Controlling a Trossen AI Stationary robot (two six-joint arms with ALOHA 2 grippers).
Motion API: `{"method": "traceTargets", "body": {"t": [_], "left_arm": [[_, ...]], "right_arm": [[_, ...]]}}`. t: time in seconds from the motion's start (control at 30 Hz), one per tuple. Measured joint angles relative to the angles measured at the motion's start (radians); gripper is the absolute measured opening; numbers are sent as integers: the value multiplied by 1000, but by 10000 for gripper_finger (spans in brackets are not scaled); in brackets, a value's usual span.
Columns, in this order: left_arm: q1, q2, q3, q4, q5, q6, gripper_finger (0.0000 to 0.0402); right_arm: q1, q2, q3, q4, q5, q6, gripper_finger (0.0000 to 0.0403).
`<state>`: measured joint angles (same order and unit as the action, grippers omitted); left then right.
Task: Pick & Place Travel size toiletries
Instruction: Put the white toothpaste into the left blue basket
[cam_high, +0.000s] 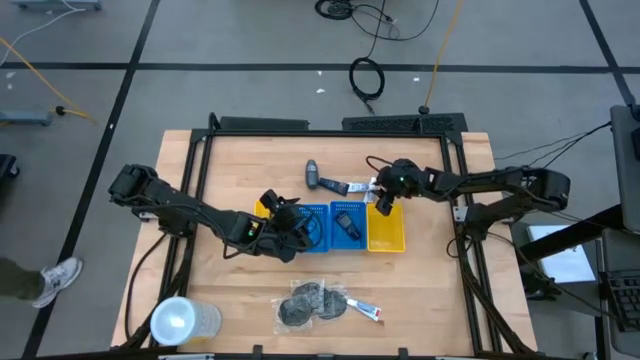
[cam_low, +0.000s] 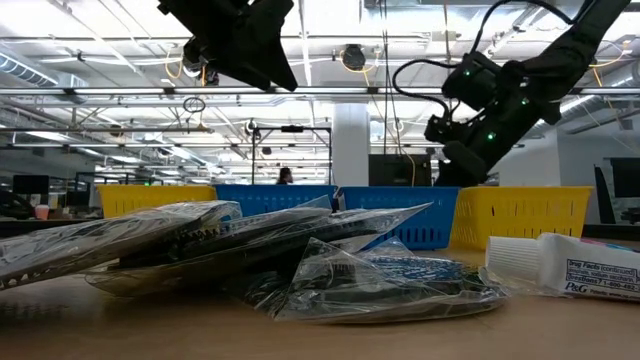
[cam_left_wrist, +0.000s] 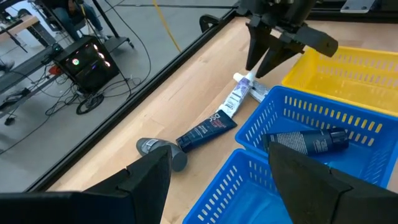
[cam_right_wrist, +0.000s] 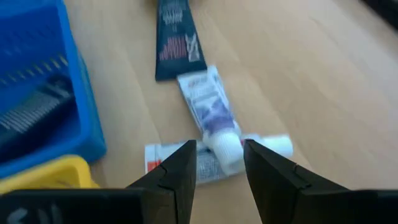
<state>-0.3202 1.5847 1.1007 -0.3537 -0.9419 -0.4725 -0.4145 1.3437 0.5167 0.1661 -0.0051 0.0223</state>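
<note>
Two white tubes lie crossed on the wood behind the trays: one with purple print and a white cap (cam_right_wrist: 211, 106), (cam_left_wrist: 239, 93), the other (cam_right_wrist: 205, 163) flat beneath it. A dark tube (cam_high: 320, 178), (cam_left_wrist: 199, 132) with a grey cap lies beside them. My right gripper (cam_right_wrist: 219, 149), (cam_high: 382, 198) is open and slants down, its fingertips on either side of the white cap without touching it. A dark bottle (cam_left_wrist: 311, 142), (cam_high: 347, 222) lies in a blue tray. My left gripper (cam_left_wrist: 221, 168), (cam_high: 288, 226) hangs open above the blue trays, holding nothing.
Two blue trays (cam_high: 318, 232) and two yellow trays (cam_high: 388, 238) sit side by side mid-table. Near the front edge lie bagged dark mesh puffs (cam_high: 310, 303) and a white tube (cam_high: 365, 310). A clear round cup (cam_high: 180, 320) stands at the front left corner.
</note>
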Motion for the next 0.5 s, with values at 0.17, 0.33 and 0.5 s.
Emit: {"method": "traceTargets", "body": {"t": [0.17, 0.33, 0.5], "left_arm": [[0, 0, 0, 0, 1, 0, 266], [0, 0, 0, 0, 1, 0, 266], [0, 0, 0, 0, 1, 0, 266]], "right_arm": [[-3, 32, 0, 12, -1, 2, 125], [-3, 51, 0, 46, -53, 3, 125], [-3, 52, 0, 52, -52, -5, 125]]}}
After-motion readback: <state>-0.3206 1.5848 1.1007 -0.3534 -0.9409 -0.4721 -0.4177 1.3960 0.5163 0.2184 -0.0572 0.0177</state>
